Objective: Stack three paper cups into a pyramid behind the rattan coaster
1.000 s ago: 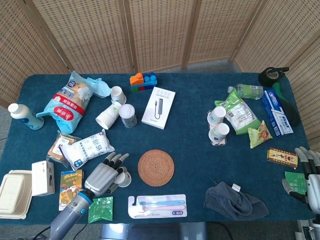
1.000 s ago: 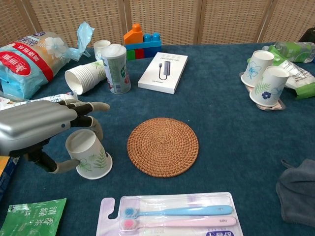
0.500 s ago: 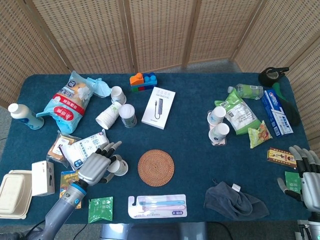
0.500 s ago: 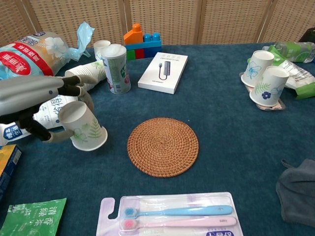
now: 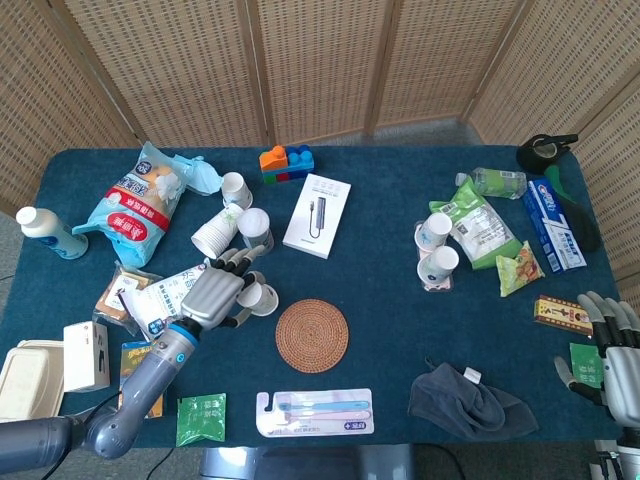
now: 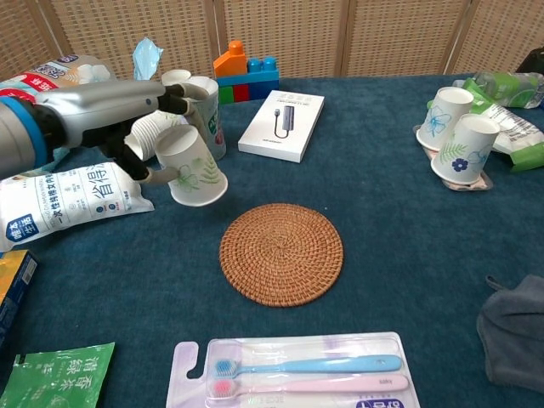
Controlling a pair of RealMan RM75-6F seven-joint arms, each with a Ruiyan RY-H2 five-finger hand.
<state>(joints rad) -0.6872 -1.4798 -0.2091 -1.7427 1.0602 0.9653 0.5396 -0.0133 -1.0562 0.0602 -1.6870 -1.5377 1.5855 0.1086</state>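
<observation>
We are holding a paper cup [image 6: 191, 166] in our left robot hand [image 6: 140, 127], with the fingers wrapped around it. The cup is tilted on its side, up off the blue tabletop [image 6: 391, 246]. It is hanging at about ten o'clock from the rattan coaster [image 6: 281, 252], near it but not touching.

At about eleven o'clock from the coaster, a stack of paper cups [image 5: 213, 236] is lying on its side, and a green and white can [image 5: 255, 228] is standing just beside it. A white box [image 6: 281, 125] is sitting at twelve o'clock from the coaster. Two more paper cups [image 6: 459, 136] are standing at about two o'clock, well apart from it.

Our right robot hand [image 5: 605, 350] is held above the tabletop's right edge, at about three o'clock. Its fingers are spread and it is holding nothing.
</observation>
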